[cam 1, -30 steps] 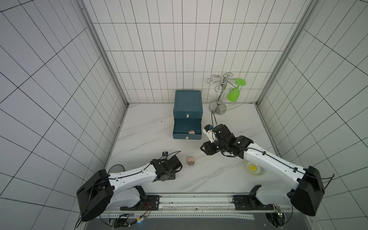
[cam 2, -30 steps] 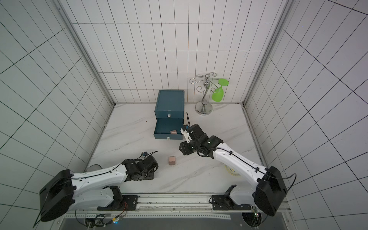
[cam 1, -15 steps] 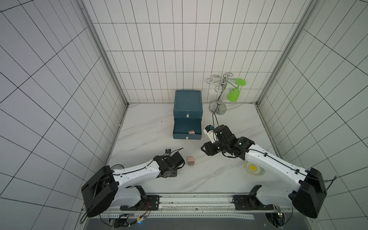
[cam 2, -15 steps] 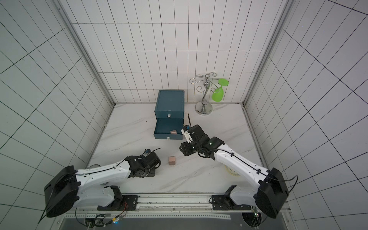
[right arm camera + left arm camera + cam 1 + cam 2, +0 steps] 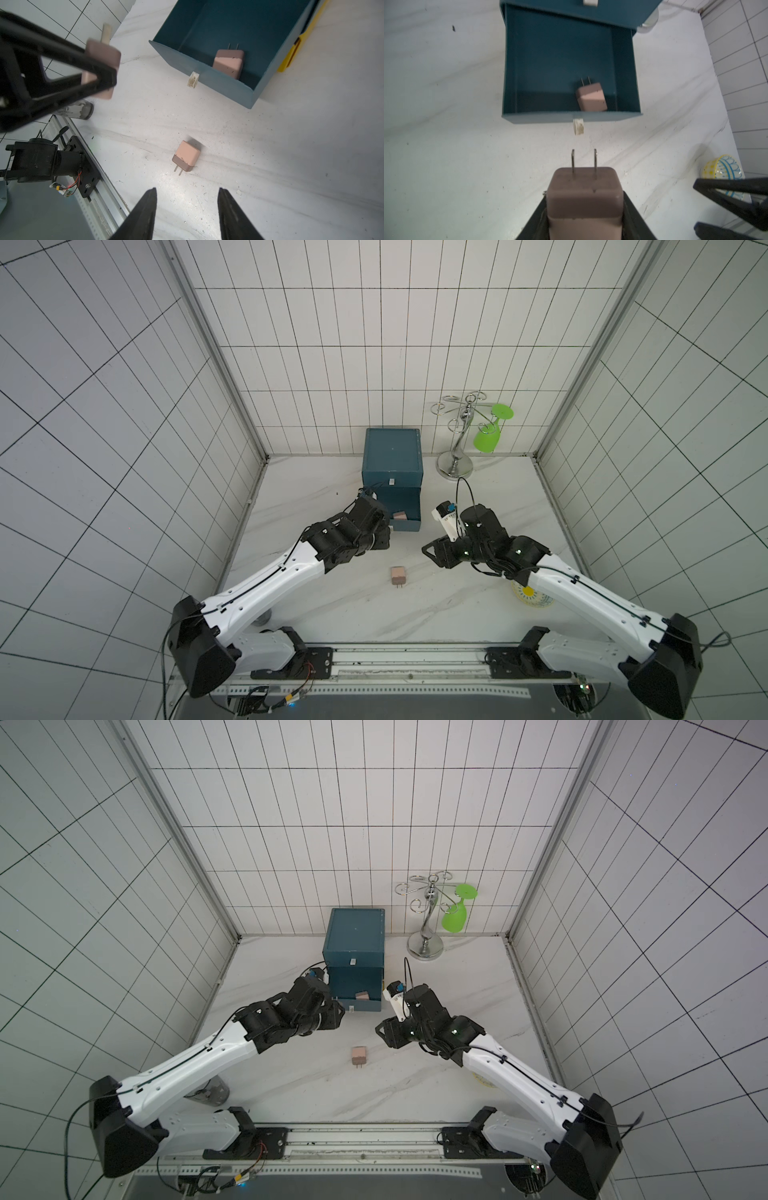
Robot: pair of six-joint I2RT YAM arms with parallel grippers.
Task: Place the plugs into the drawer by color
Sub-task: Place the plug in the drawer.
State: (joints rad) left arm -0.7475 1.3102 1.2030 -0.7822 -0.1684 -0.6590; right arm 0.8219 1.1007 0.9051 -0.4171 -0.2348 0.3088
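Left wrist view: the left jaws pinch a pinkish-tan plug (image 5: 584, 199) by its sides, its two prongs pointing toward the open drawer (image 5: 510, 62). This held plug hangs above the bench (image 5: 446, 145), short of the drawer's front wall and the pale pull tab (image 5: 578, 126) on it. A second plug (image 5: 591, 98) of the same colour lies inside the drawer, close against the front wall and toward one corner, prongs aimed at the back.

In the right wrist view the right jaws stand spread with nothing between them, above the bench. A third plug (image 5: 187, 155) lies on its side on the marble ahead of them. In both top views it sits between the two wrists, nearer the robot's base than the drawer, prongs toward the base.

The drawer is pulled out at the foot of a teal cabinet (image 5: 392, 452) (its upper front looks closed). A metal rack (image 5: 457, 439) with a green glass (image 5: 487, 439) hanging from it stands just beside the cabinet. A yellow-and-blue bowl (image 5: 536, 601) shows partly under the right arm.
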